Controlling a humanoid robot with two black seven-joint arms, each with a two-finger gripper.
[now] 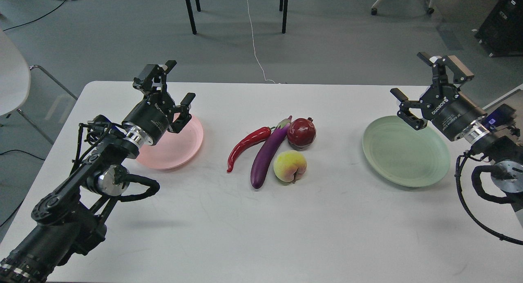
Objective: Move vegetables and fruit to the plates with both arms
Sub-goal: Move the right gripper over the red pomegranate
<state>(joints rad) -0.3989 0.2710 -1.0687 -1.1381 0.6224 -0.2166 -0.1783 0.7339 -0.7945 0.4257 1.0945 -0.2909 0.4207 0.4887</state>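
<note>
A red chili pepper (246,147), a purple eggplant (267,156), a dark-red pomegranate (301,133) and a yellow-green peach (289,165) lie close together at the table's middle. A pink plate (179,148) is at the left and holds nothing; a mint green plate (404,151) is at the right and holds nothing. My left gripper (175,84) is open and empty above the pink plate's far edge. My right gripper (410,80) is open and empty above the green plate's far right edge.
The white table (261,225) spans the view. Beyond its far edge are the grey floor, black chair legs (190,11), a white cable (253,37) and a black cabinet (504,23) at the right. A white chair (12,76) stands at the left.
</note>
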